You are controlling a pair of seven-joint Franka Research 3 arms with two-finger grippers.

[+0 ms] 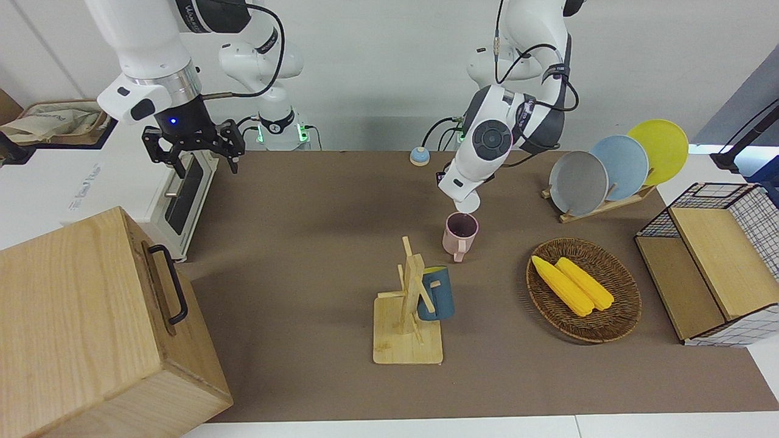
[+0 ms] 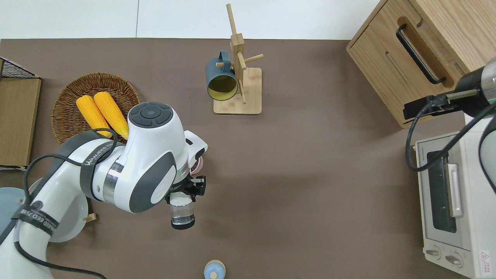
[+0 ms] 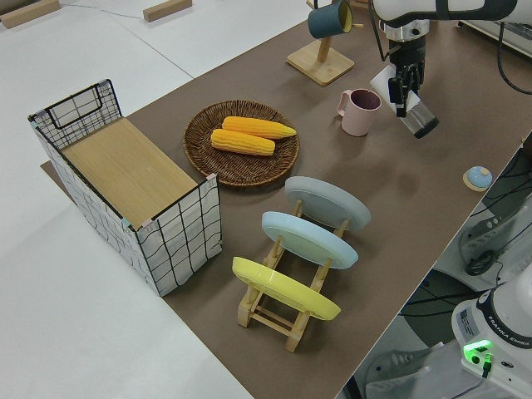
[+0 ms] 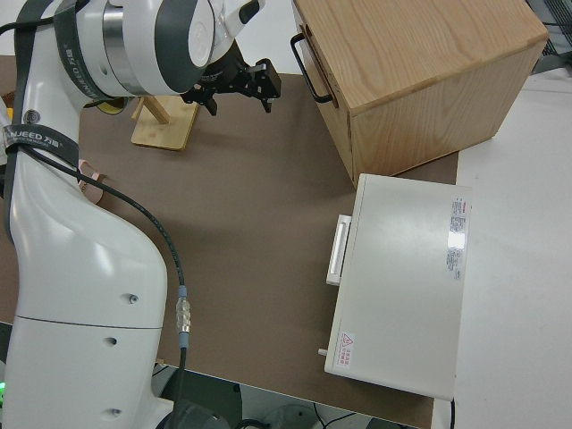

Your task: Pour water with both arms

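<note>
I have the left gripper [image 3: 407, 90] with its fingers clamped on a white-and-clear bottle [image 2: 182, 214], tipped over the pink mug [image 1: 460, 233] mid-desk. The pour looks underway or nearly done; I can't see water in either. The right gripper [image 1: 195, 148] is parked, fingers apart. The basket [image 1: 621, 304] holds two corn cobs [image 1: 572, 284].

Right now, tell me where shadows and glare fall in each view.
Front view: soft shadow spreads on the brown table mat beside the wooden box. Overhead view: a broad dim band crosses the mat beside the left hand. Right side view: a bright glare patch sits on the toaster oven top.
</note>
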